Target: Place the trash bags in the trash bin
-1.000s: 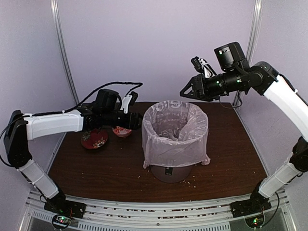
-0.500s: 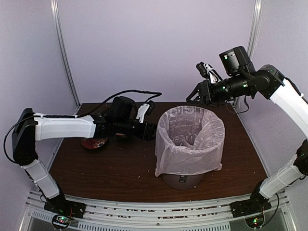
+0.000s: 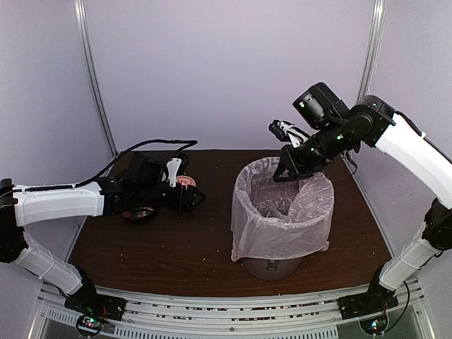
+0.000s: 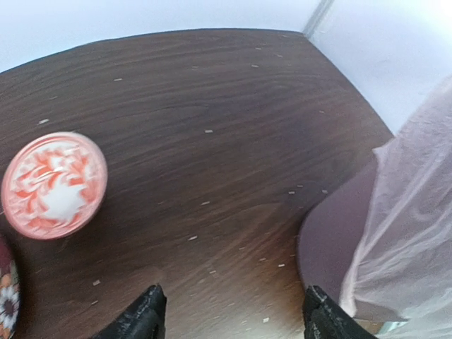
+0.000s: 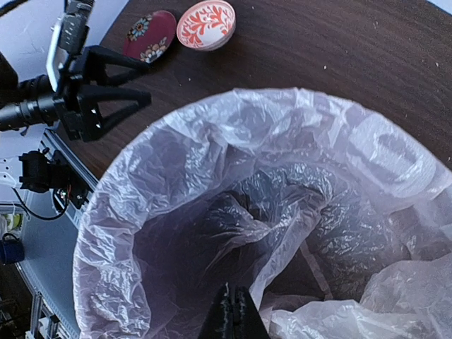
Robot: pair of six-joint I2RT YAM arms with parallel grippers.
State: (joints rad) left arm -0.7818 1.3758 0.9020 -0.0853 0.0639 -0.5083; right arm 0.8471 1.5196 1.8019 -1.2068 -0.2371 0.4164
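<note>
The bag (image 3: 282,212) lines the bin (image 3: 272,267), its hem draped outside. The right wrist view shows the right gripper (image 5: 233,311) pressed together over the bag's hollow. The left gripper (image 4: 233,314) stands spread nearby.

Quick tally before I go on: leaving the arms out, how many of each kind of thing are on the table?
Trash bag: 1
Trash bin: 1
Small bowls: 2 (red-and-white bowl, dark red bowl)
Total: 4
</note>
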